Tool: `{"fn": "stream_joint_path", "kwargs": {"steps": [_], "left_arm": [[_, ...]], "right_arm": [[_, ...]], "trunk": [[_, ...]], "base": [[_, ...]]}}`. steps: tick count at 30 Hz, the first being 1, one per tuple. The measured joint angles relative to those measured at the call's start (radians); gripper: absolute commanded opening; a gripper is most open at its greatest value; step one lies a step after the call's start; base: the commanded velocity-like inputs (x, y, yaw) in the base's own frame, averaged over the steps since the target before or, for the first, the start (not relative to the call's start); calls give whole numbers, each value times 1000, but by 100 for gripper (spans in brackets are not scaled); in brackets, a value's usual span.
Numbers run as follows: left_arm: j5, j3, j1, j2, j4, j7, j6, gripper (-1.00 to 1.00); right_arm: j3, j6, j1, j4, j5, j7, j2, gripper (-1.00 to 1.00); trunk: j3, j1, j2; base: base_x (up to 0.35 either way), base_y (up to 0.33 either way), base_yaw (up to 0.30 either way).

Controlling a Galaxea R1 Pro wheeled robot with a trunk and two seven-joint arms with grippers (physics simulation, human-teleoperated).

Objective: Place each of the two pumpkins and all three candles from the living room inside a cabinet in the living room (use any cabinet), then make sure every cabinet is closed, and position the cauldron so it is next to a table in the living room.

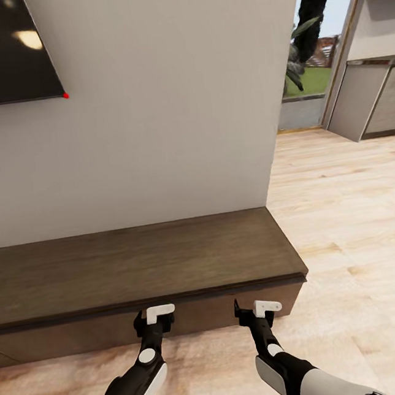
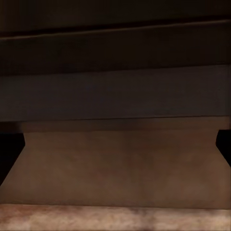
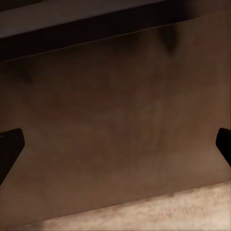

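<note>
cabinet (image 1: 138, 266) top, both hands at front

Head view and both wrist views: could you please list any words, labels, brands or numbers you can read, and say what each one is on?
None: no readable text in these pictures.
The cabinet top and front are plain wood, unmarked.
The dark screen on the wall shows a lamp reflection and a red dot at its corner, no lettering.
The left gripper and right gripper carry no visible markings.
The grey units at the far right have no legible labels.
</note>
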Motion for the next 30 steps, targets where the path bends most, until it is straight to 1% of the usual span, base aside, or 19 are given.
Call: {"fn": "stream_joint_path", "kwargs": {"steps": [2, 14, 16, 17, 19, 21, 23, 24, 27, 28, 29, 30], "left_arm": [[-5, 2, -1, 0, -1, -1, -1, 100], [-4, 1, -1, 0, -1, -3, 2, 100], [-3, 2, -1, 1, -6, -3, 7, 100], [-3, 2, -1, 1, -10, -3, 29, 100], [-1, 5, -1, 0, -22, -3, 101, 100], [10, 9, -1, 1, -52, -3, 196, 100], [19, 27, -1, 3, -129, -2, 320, 100], [25, 44, -1, 6, -179, -2, 392, 100], [54, 127, -1, 17, -304, -3, 641, 100], [65, 172, -1, 21, -350, -4, 744, 100], [71, 203, -1, 22, -372, -4, 792, 100], [75, 233, -1, 23, -386, -4, 824, 100]], "right_arm": [[0, 1, 0, 0, 0, 0, 0, 100], [0, 14, 0, -5, -5, 3, 0, 100], [0, 36, 0, -8, -5, 5, 0, 100], [0, 80, -1, -10, -5, 5, 0, 100], [0, 169, -4, -12, -4, 5, -1, 100], [0, 258, -9, -24, -1, 3, -1, 100], [0, 343, -12, -62, 1, 2, -2, 100], [0, 391, -12, -87, 2, 2, -3, 100], [-1, 566, -13, -158, -2, 4, -4, 100], [-2, 656, -13, -193, -2, 3, -4, 100], [-2, 705, -13, -212, -1, 3, -5, 100], [-2, 743, -13, -227, 0, 2, -5, 100]], "trunk": [[0, 0, 0], [0, 1, 0], [0, 0, 0], [0, 0, 0], [0, 0, 0], [0, 0, 0], [0, 0, 0], [0, 0, 0], [0, 0, 0], [0, 0, 0], [0, 0, 0], [0, 0, 0]], "base": [[-157, 0, 0], [-272, 0, 0], [-213, 0, 0], [-181, 0, 0], [-183, 0, 0], [-140, 0, 0], [-66, 0, 0], [-33, 0, 0], [-14, 0, 0], [-4, 0, 0], [-3, 0, 0], [-2, 0, 0]]}}
